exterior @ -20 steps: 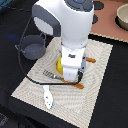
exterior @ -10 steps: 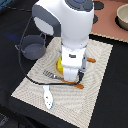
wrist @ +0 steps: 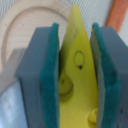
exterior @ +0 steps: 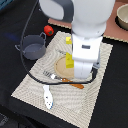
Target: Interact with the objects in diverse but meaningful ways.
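Right now the claw (wrist: 75, 75) is clamped on the cheese wedge (wrist: 76, 70), with its 2 green pads (wrist: 50, 75) pressed flat on the wedge's broad faces. The wedge stands on edge between them, its long axis running along the pads and its thin tip pointing toward the round wooden plate (wrist: 27, 27) beneath. That is the relation the next move turns on, I judge: the cheese sits directly over the plate, so setting it down clear of the plate means a sideways carry, then a descent.

From the exterior view, the plate (exterior: 62, 65) lies on the woven mat (exterior: 100, 90). A yellow block (exterior: 69, 58) shows at the plate's edge. The fork (exterior: 52, 76) and the white fish (exterior: 47, 97) lie just off the plate, while the grey pot (exterior: 33, 47) and the tomato (exterior: 48, 30) sit well apart from it on the dark counter (exterior: 15, 22).
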Controlling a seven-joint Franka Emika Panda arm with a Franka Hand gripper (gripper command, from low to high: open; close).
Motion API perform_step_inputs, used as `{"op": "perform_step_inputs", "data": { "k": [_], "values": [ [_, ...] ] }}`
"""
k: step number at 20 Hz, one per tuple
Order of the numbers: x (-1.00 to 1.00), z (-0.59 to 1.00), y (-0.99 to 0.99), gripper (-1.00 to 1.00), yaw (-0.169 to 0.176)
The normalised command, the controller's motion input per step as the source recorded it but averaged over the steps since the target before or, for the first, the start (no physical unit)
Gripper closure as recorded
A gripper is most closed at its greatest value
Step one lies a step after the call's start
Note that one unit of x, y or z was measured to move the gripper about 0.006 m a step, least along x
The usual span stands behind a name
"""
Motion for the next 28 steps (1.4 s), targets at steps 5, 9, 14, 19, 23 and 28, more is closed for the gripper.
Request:
{"op": "perform_step_inputs", "data": {
  "k": [5, 9, 14, 19, 23, 28],
  "values": [
    [0.65, 0.36, -0.47, 1.00, 0.000],
    [0.60, 0.06, -0.83, 1.00, 0.000],
    [0.54, -0.05, -0.93, 1.00, 0.000],
    [0.53, -0.15, -0.83, 1.00, 0.000],
    [0.38, -0.33, -0.47, 1.00, 0.000],
    [0.23, -0.37, -0.18, 1.00, 0.000]
  ]
}}
